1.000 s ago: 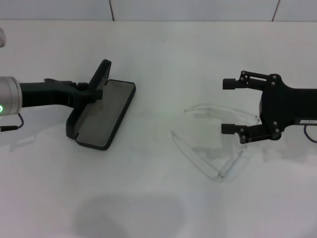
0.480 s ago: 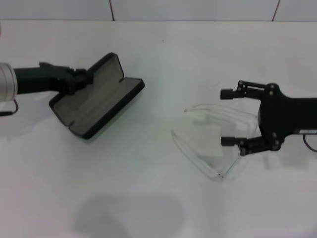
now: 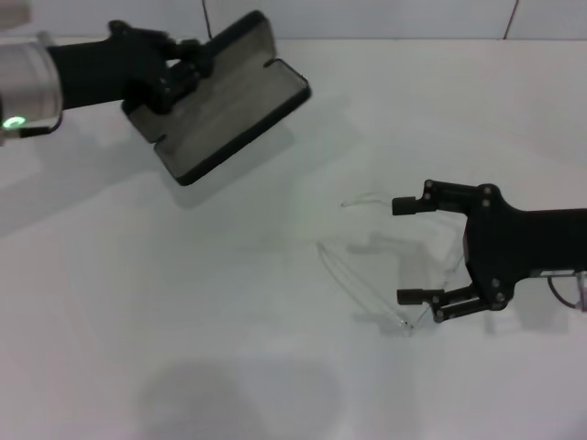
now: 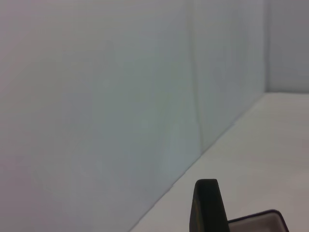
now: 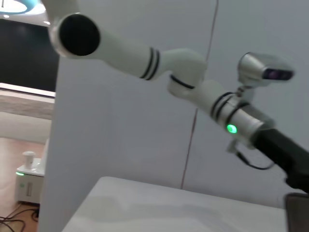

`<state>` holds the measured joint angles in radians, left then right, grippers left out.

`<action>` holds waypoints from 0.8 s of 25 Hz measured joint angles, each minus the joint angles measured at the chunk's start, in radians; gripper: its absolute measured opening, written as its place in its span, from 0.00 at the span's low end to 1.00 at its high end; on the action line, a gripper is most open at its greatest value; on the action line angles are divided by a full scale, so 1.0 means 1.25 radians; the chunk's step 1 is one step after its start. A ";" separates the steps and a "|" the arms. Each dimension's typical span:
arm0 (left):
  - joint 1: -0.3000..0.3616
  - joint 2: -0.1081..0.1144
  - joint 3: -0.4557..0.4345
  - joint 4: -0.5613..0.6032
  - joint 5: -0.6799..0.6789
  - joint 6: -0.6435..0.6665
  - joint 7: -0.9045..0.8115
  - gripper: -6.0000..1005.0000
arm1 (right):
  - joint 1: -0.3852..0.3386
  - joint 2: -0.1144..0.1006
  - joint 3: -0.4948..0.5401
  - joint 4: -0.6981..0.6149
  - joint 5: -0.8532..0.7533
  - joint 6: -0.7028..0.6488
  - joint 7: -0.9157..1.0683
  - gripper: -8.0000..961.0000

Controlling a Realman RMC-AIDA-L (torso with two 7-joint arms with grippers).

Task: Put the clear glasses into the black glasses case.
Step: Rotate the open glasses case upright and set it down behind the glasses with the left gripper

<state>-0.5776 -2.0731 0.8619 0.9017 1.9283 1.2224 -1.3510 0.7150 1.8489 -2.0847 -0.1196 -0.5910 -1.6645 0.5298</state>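
Note:
The black glasses case point(image 3: 231, 99) hangs open above the table's far left, tilted, its grey lining facing up. My left gripper point(image 3: 180, 75) is shut on its far left edge. A black part of the case point(image 4: 207, 207) shows low in the left wrist view. The clear glasses point(image 3: 365, 286) lie on the white table at centre right, arms pointing left. My right gripper point(image 3: 402, 250) is open and well above the glasses' lens end, one finger on each side of the frame. The right wrist view shows the left arm point(image 5: 227, 108) and a case edge point(image 5: 296, 212).
The white table point(image 3: 229, 302) is backed by a pale panelled wall point(image 3: 367, 16) along the far side. The case's shadow falls on the table below it.
My left gripper lifted the case off the table, up and toward the far side, and turned it. My right gripper moved left and closer over the glasses, still open.

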 joint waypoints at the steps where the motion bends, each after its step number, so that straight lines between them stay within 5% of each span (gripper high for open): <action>1: -0.013 0.000 0.002 -0.015 0.000 0.000 0.031 0.21 | 0.000 0.002 0.000 0.000 -0.003 0.001 -0.003 0.92; 5: -0.074 0.009 0.049 -0.079 0.008 -0.004 0.126 0.21 | 0.001 0.009 0.000 0.000 -0.020 0.003 -0.010 0.92; 20: -0.184 0.006 0.172 -0.117 0.104 -0.030 0.102 0.21 | 0.003 0.020 -0.001 0.000 -0.032 0.024 -0.013 0.92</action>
<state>-0.8073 -2.0659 1.0774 0.7549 2.0580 1.1850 -1.2242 0.7189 1.8741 -2.0856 -0.1197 -0.6305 -1.6350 0.5136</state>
